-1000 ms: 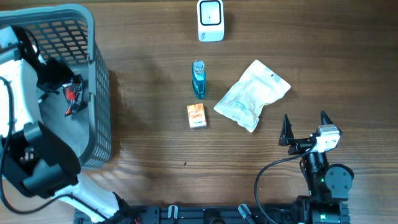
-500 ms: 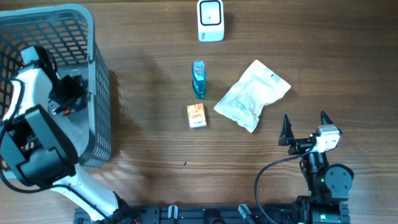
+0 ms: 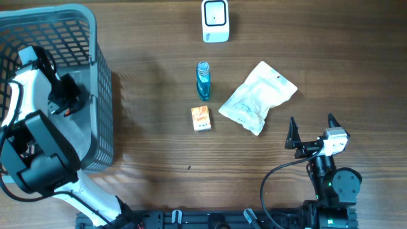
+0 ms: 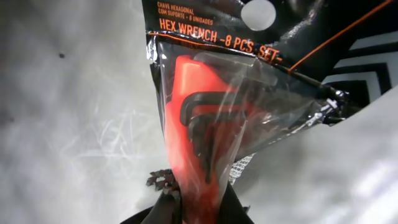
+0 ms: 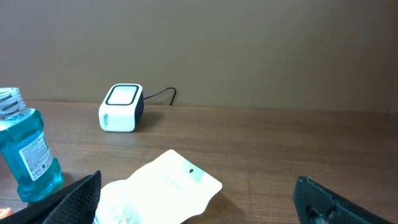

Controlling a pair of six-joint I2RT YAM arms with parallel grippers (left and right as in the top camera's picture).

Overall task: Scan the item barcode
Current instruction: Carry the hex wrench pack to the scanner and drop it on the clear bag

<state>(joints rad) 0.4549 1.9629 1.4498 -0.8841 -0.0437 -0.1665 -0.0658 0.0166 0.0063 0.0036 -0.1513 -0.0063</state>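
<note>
Down inside the grey plastic lattice basket [image 3: 105, 95] at the left edge of the brown wooden table [image 3: 159, 152], our left gripper [image 4: 200, 199] is clamped onto the task's item, a clear plastic packet of black hex wrenches in an orange-red holder [image 4: 205, 130]. In the left wrist view both fingers [image 4: 163, 210] pinch the lower end of the packet. Its black header card, printed "HEX WRENCH - 8 PCS SET" and punched with a round hanging hole, points away from us toward the top of the frame. Behind the packet we see the pale grey basket floor. We cannot make out a barcode on the side facing the camera.

Our right gripper [image 3: 311, 124] hangs over the lower right part of the table with its jaws spread wide and nothing between them.

On the open table, well apart from the basket, lie three other goods. A blue mouthwash bottle [image 3: 203, 81] stands upright, with a small orange box [image 3: 201, 118] just below it. A crinkled white pouch [image 3: 257, 97] sits to their right. The white box-shaped barcode scanner [image 3: 215, 20] stands at the far edge, above the bottle, with a dark cable [image 5: 163, 94] running from its back.
</note>
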